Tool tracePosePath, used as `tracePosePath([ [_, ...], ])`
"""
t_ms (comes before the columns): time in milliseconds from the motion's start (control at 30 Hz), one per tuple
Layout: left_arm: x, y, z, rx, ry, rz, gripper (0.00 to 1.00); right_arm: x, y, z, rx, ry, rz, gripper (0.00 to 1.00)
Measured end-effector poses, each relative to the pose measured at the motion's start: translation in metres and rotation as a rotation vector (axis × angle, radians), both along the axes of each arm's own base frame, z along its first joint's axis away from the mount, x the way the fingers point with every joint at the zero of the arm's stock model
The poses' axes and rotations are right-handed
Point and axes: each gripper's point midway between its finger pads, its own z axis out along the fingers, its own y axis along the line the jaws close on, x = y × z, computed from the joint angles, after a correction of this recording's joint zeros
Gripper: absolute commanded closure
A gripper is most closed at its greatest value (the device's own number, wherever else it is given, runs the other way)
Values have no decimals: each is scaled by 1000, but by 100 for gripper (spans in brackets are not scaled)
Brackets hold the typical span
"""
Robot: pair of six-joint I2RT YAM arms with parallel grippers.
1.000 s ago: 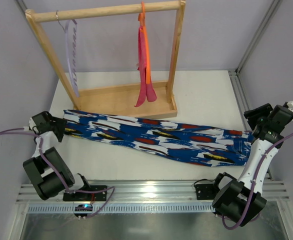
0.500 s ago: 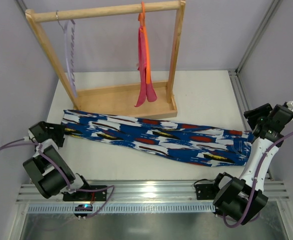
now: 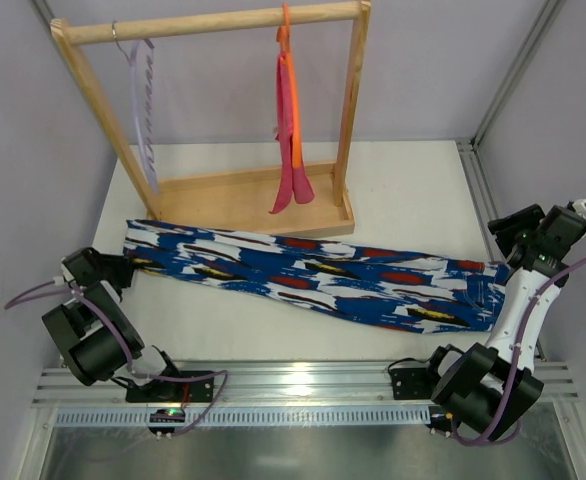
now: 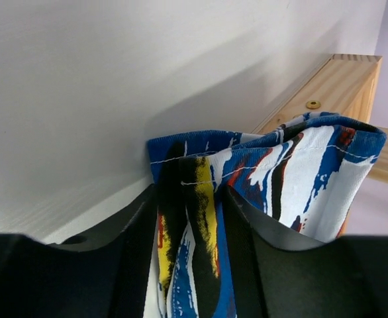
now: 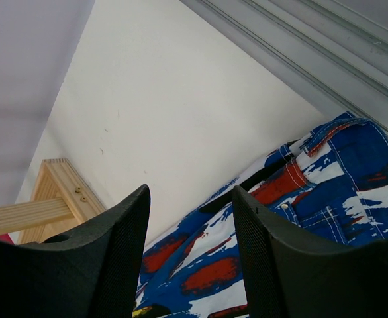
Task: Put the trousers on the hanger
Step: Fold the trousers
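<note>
The trousers (image 3: 313, 275), in a blue, white, red and black print, lie stretched flat across the table from left to right. The pale lilac hanger (image 3: 143, 110) hangs at the left end of the wooden rail. My left gripper (image 3: 123, 268) is at the trousers' left hem. In the left wrist view the bunched hem (image 4: 273, 159) fills the gap of the left gripper (image 4: 189, 195), which is closing on it. My right gripper (image 3: 503, 262) hovers at the waist end. The right gripper (image 5: 191, 192) stands open above the waistband (image 5: 313, 192), with nothing between its fingers.
A wooden rack (image 3: 213, 25) with a tray base (image 3: 253, 205) stands behind the trousers. An orange hanger with pink cloth (image 3: 289, 120) hangs from it. A metal frame rail (image 3: 478, 190) runs along the table's right edge. The rack base (image 4: 333, 79) is close beyond the left hem.
My left gripper has lowered at the trousers' left hem, and its jaws have narrowed on the fabric. The right gripper has barely moved.
</note>
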Motion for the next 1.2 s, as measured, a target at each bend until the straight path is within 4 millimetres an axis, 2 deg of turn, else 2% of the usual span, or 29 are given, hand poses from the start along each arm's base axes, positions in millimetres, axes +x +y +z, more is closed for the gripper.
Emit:
tracePosePath([
  [67,1,1,1,2,-6,3,69,1,0,2,-2,-5,2,44],
  [100,1,1,1,3,-6,5,78,1,0,2,-4,-7,2,44],
  [167,1,2,3,6,-9,11,86,1,-1,3,-5,-9,2,44],
  [200,0,2,4,9,-9,12,93,1,0,3,-5,-9,3,44],
  [267,-1,2,7,10,-11,19,99,1,0,3,-5,-9,3,44],
  [633,-12,1,11,-4,26,63,100,2,0,3,-4,-10,5,44],
  [1000,-44,3,32,-7,164,165,100,2,0,0,3,-2,9,44],
  [1067,-52,2,34,-2,187,181,100,3,0,-4,14,9,11,44],
  [1200,-74,3,35,18,278,225,100,4,2,-27,82,96,13,44],
])
